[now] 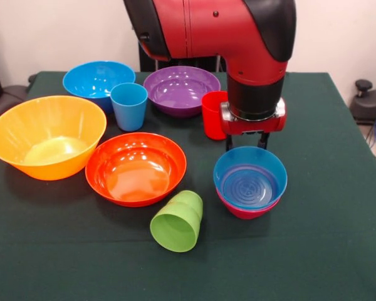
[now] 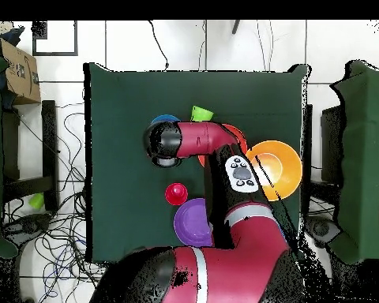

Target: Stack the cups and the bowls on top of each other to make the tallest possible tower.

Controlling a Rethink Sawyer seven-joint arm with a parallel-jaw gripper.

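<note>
Claw [image 1: 245,142] poised directly behind small blue bowl [image 1: 250,178], fingertips at far rim; claw open. Small blue bowl nested in small magenta bowl [image 1: 243,211], front right of worktop [image 1: 338,251]. Green cup [image 1: 177,222] on its side, mouth toward camera, just in front of red-orange bowl [image 1: 136,168]. Yellow-orange bowl [image 1: 47,136] at left. Large blue bowl [image 1: 95,80], light blue cup [image 1: 129,106], purple bowl [image 1: 181,89], red cup [image 1: 212,115] upright in back row
</note>
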